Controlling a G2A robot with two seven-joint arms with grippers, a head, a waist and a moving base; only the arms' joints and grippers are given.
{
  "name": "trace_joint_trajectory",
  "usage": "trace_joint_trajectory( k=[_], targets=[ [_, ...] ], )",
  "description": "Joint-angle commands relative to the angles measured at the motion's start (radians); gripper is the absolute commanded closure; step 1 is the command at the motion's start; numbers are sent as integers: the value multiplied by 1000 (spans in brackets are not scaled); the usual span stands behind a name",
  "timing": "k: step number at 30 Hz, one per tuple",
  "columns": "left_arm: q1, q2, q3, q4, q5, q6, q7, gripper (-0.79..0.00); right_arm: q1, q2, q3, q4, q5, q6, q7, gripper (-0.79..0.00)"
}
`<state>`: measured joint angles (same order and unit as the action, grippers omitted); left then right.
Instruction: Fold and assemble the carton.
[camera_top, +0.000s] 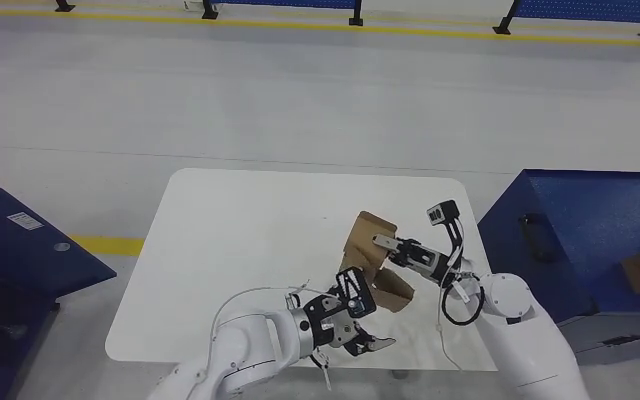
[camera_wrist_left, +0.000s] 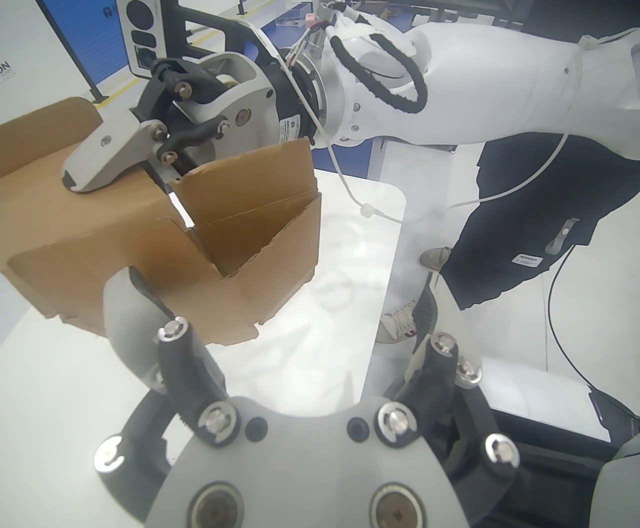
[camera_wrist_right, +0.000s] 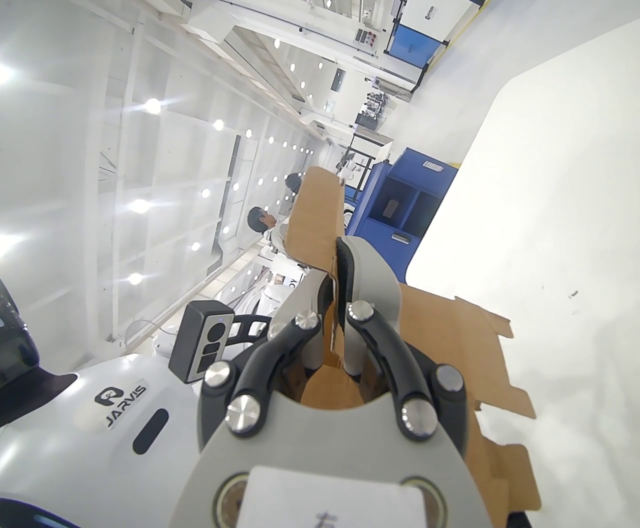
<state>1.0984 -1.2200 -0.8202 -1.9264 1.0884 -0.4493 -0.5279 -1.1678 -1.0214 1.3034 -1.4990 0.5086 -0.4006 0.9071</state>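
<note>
Top view: brown carton (camera_top: 360, 250) half-folded, held above the white desk (camera_top: 230, 240), one upright flap clamped between the closed right fingers (camera_wrist_right: 372, 275). Left fingers (camera_wrist_left: 130, 310) spread open, empty, just beside the carton's loose flaps. Blue bin (camera_top: 570, 230) beyond the right fingers.

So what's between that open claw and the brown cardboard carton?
Just bare white table, seen in the left wrist view between the left gripper and brown cardboard carton.
</note>
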Motion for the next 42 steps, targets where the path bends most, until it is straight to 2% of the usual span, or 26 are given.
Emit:
trace_joint_trajectory(
  k=[1,13,30,42],
  targets=[
    [-5,-2,2,8,-2,0,1,-785,-2,-1,0,-1,2,1,2,0],
    [-4,-5,-5,18,-9,-5,4,-785,-10,-5,-2,2,36,9,26,0],
    [60,11,-66,0,-9,-42,28,-785,8,-5,42,48,76,26,38,0],
    [60,11,-67,1,-10,-45,28,-785,8,-5,42,48,76,26,38,0]
  ],
)
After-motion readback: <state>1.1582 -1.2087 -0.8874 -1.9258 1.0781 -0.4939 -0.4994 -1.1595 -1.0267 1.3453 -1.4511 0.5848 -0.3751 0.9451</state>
